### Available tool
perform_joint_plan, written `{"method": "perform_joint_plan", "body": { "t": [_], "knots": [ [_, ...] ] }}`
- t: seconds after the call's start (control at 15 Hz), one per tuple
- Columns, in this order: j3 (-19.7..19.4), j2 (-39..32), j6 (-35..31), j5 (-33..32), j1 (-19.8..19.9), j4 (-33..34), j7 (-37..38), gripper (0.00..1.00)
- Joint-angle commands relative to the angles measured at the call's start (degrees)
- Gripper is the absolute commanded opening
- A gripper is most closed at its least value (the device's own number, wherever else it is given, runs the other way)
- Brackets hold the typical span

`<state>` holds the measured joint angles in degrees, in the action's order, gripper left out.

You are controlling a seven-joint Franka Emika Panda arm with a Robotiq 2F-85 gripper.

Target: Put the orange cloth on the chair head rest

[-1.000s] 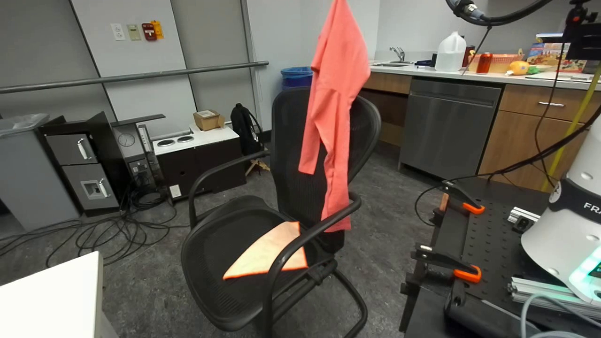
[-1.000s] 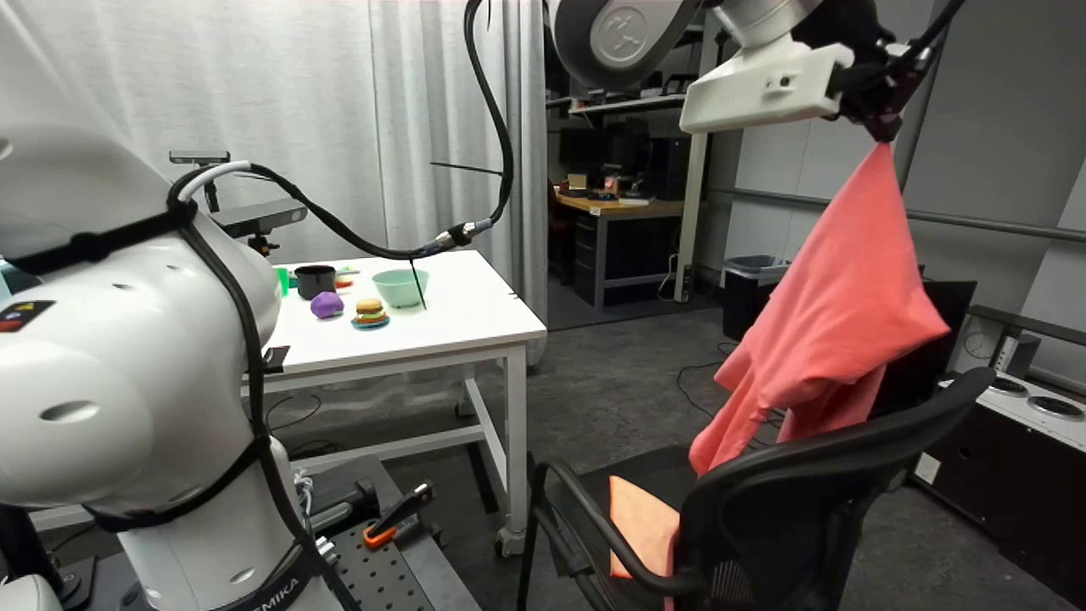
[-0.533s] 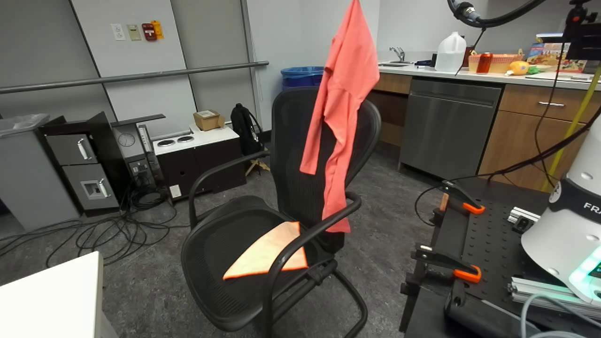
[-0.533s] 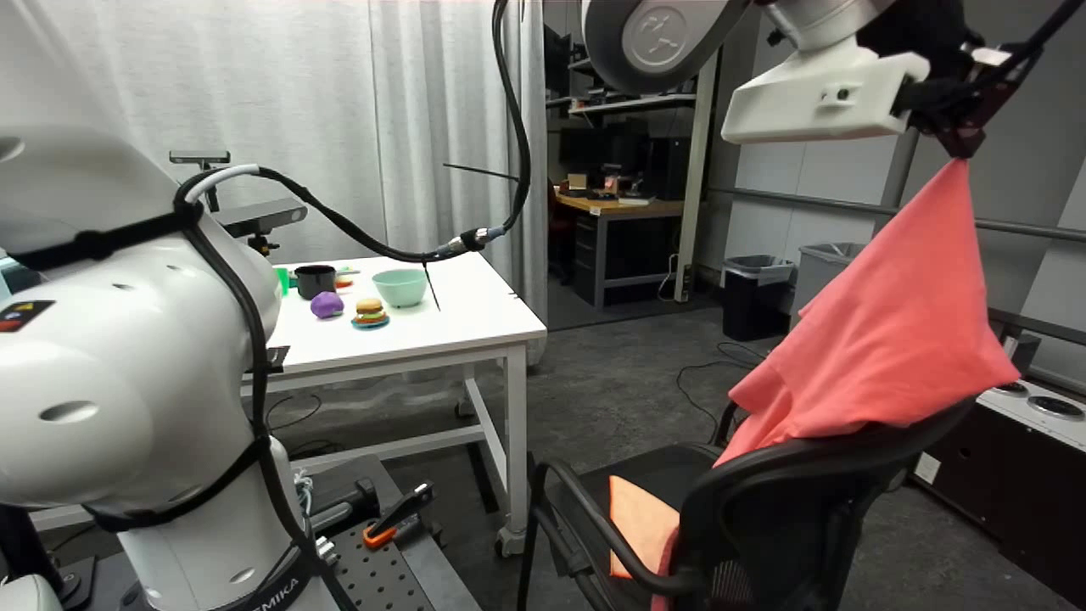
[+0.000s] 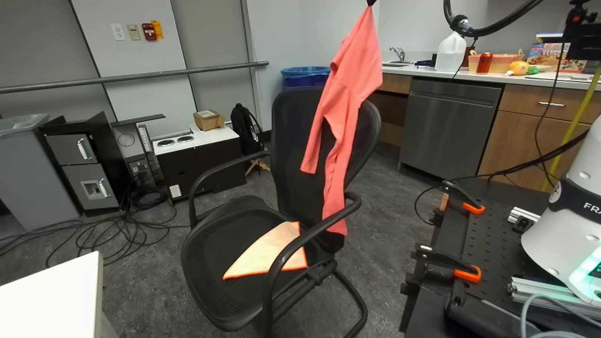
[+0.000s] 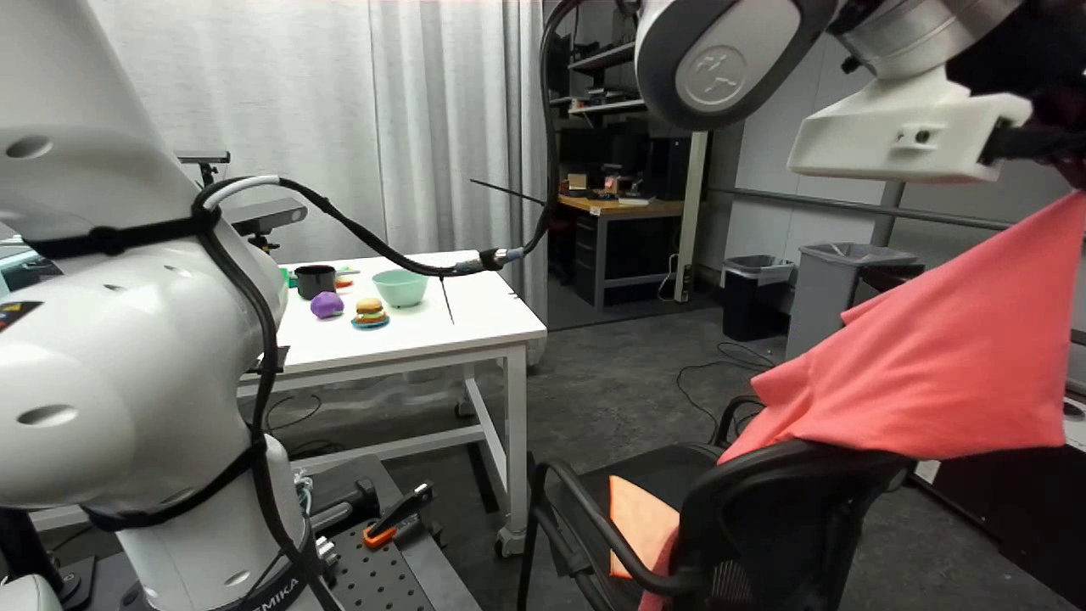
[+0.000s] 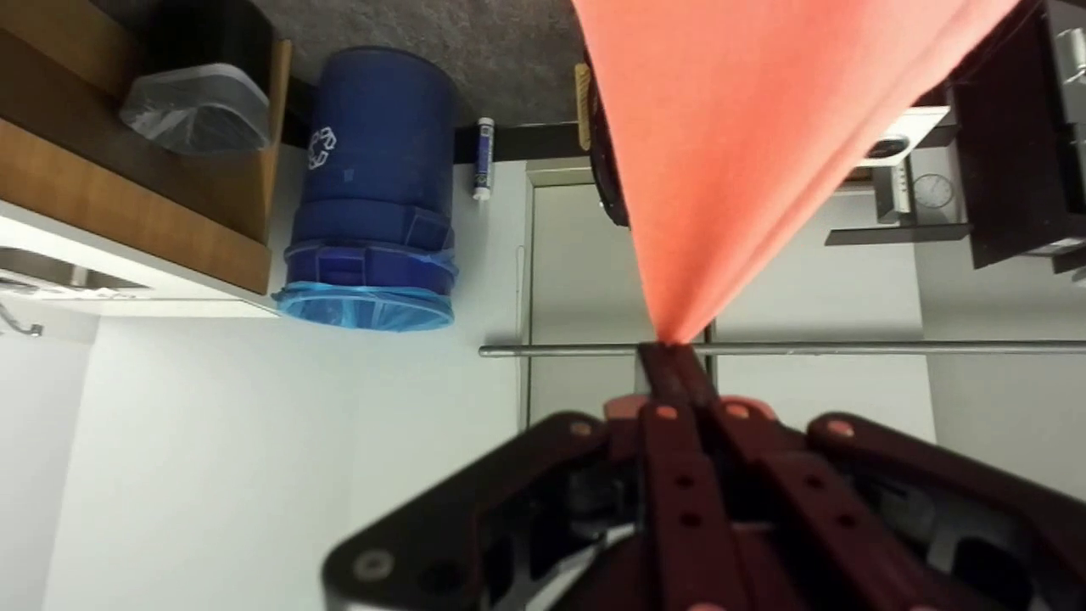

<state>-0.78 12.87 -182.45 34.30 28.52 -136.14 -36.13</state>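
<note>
The orange cloth (image 5: 350,84) hangs from my gripper in an exterior view, its lower part down the seat side of the black mesh back. In an exterior view the cloth (image 6: 942,365) slants down from the upper right and lies across the chair head rest (image 6: 764,465). The head rest also shows in an exterior view (image 5: 295,91). In the wrist view my gripper (image 7: 676,346) is shut on a pinched corner of the cloth (image 7: 738,127). The gripper tip (image 5: 371,2) is above the chair back; in an exterior view it is at the right edge, partly cut off.
A paler peach cloth (image 5: 277,249) lies on the chair seat. The armrest (image 5: 300,239) stands beside it. A white table (image 6: 424,331) holds a bowl and toys. A blue bin (image 7: 373,187) and a wall rail (image 7: 848,348) show in the wrist view.
My gripper has moved right in both exterior views and ends lower, carrying the cloth's top corner. The cloth now slants more and lies across the chair's top edge.
</note>
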Motion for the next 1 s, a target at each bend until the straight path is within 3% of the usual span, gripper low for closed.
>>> {"method": "perform_joint_plan", "body": {
  "t": [0.0, 0.07, 0.13, 0.2, 0.27, 0.47, 0.53, 0.8, 0.93],
  "knots": [
    [-6.7, -3.8, -3.7, -14.0, -2.2, 1.3, 12.5, 0.0],
    [-8.1, -4.5, -3.5, -17.9, -2.4, 1.5, 16.0, 0.0],
    [-3.5, -5.2, -2.5, -13.4, 2.2, 2.2, 12.6, 0.26],
    [-4.0, -5.7, -2.3, -14.7, 2.3, 2.2, 14.2, 0.27],
    [-9.5, -5.8, -2.2, -21.6, -2.1, 1.8, 19.6, 0.34],
    [-11.4, -5.2, -0.3, -26.4, -4.1, 2.1, 23.3, 0.57],
    [-9.5, -4.5, 0.8, -22.2, -4.0, 2.0, 19.8, 0.65],
    [-13.6, -0.6, 7.4, -15.2, -14.4, 2.1, 14.8, 0.96],
    [-16.9, 1.9, 12.7, -8.3, -20.6, 2.6, 8.8, 1.0]
  ]
}}
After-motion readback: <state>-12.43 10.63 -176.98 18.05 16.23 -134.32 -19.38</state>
